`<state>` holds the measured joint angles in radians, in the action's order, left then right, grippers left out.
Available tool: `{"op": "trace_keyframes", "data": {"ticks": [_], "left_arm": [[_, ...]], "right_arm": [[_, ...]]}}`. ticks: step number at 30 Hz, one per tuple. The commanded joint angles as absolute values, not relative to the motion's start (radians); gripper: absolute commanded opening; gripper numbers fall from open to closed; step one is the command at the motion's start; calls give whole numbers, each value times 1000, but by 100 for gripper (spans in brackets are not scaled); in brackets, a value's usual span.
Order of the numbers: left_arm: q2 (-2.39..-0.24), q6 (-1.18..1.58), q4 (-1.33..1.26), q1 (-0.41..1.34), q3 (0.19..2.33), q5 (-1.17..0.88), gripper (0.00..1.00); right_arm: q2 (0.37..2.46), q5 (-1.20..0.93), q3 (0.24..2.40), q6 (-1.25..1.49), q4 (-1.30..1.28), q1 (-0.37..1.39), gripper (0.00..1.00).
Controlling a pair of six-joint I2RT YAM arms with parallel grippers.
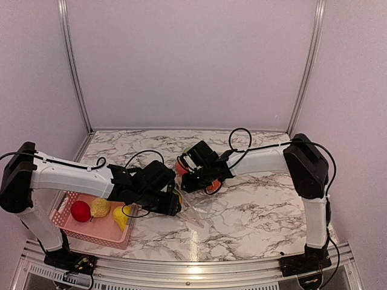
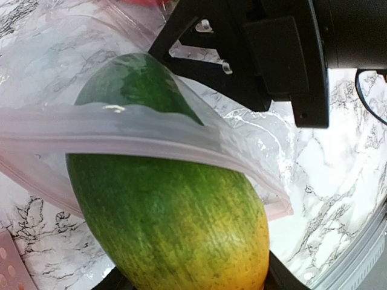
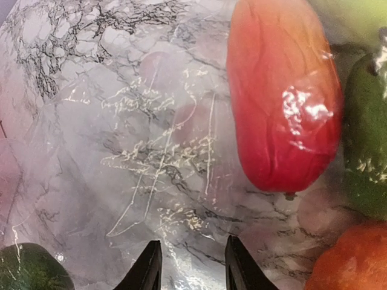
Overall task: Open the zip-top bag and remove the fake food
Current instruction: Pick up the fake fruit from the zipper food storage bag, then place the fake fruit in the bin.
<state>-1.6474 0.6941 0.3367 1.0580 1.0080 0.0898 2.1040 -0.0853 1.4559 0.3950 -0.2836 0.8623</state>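
there, arms (image 1: 72,174) inward; left tool (image 1: 168,204) tight on green fruit (image 2: 163,205), right tool (image 3: 192,266) unclear

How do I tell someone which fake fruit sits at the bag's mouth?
On the marble table, find the clear zip-top bag near its middle. Partway out of its mouth, in the left hand, is a mango-shaped fruit. It alone fades from green to yellow; the red piece, orange piece and green piece do not.

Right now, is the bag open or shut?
Open: the green fruit sticks halfway out of the bag, with the zip strip draped across it.
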Motion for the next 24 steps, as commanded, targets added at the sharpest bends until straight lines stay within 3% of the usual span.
{"op": "trace_keyframes", "data": {"ticks": [1,24], "left_arm": [[-1596,666,364,1055,975,26,46],[-1312,690,542,1055,864,-27,47]], "right_arm": [[2136,-78,1499,407,-266,852,35],[2155,-92,1503,407,-251,846,35]]}}
